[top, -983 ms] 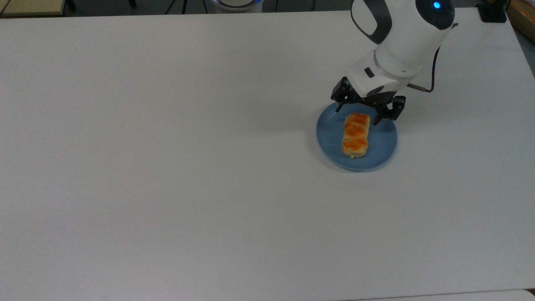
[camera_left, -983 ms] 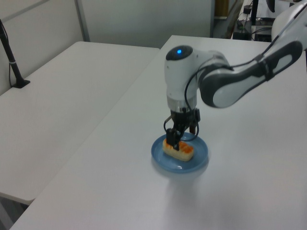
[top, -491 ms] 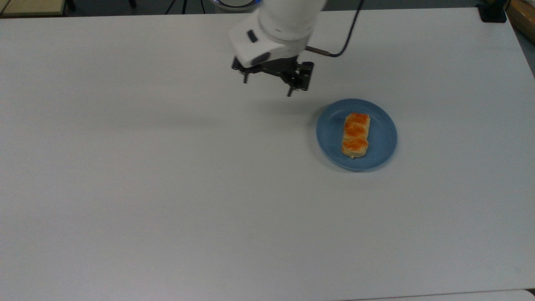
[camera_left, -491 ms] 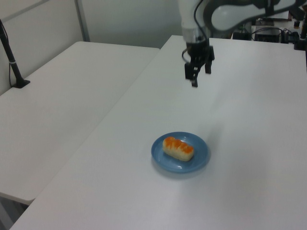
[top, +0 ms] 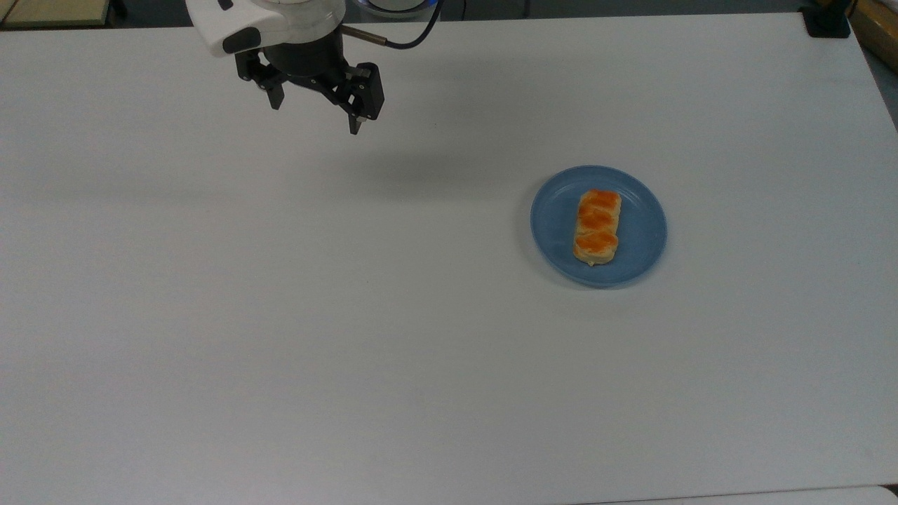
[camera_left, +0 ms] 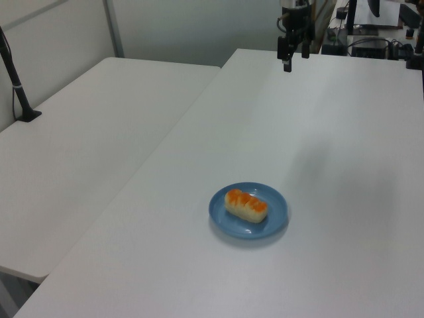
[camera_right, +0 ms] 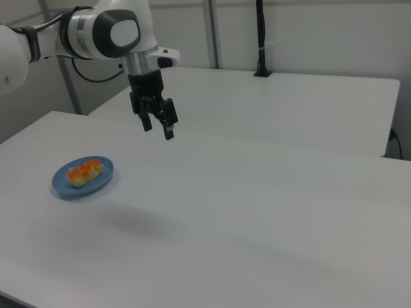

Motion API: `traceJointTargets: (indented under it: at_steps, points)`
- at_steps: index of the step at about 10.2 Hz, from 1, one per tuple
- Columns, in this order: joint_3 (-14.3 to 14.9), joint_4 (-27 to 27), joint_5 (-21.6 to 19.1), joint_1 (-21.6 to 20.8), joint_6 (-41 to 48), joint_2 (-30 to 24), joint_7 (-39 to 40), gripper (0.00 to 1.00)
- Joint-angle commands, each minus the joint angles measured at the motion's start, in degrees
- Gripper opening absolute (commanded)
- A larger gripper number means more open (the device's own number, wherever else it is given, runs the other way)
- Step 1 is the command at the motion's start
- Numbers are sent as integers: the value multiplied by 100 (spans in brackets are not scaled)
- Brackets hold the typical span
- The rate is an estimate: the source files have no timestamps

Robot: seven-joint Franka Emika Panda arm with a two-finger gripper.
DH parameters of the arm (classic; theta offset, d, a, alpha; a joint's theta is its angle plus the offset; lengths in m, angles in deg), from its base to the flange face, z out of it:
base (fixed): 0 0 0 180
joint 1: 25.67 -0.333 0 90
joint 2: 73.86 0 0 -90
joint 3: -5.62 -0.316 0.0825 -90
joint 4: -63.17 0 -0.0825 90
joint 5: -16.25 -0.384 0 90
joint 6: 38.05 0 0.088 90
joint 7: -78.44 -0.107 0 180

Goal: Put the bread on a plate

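The bread [top: 597,226] lies on the blue plate [top: 642,245] well in from the tabletop's edges, so the job looks done, and the gripper [top: 317,105], fingers open and empty, just needs to stay away.

Even, bright overhead light falls on the white table [top: 280,315], which reads slightly grey-blue with no hard glare. The gripper [top: 316,109] casts a wide, soft-edged shadow on the table to the top view's right of itself, and in the right view a faint smudge of shadow lies on the table below it; the plate [top: 642,242] throws a thin dark rim of shadow along its lower left edge in the top view. All three views are a little soft and grainy
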Motion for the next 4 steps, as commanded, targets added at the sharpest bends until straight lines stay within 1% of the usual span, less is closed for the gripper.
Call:
traceJointTargets:
  at_steps: [1, 4]
  points:
    - [-11, -179, -32, 23, 19, -169, 67, 100]
    - [-11, -178, -5, 50, 1, -178, 84, 100]
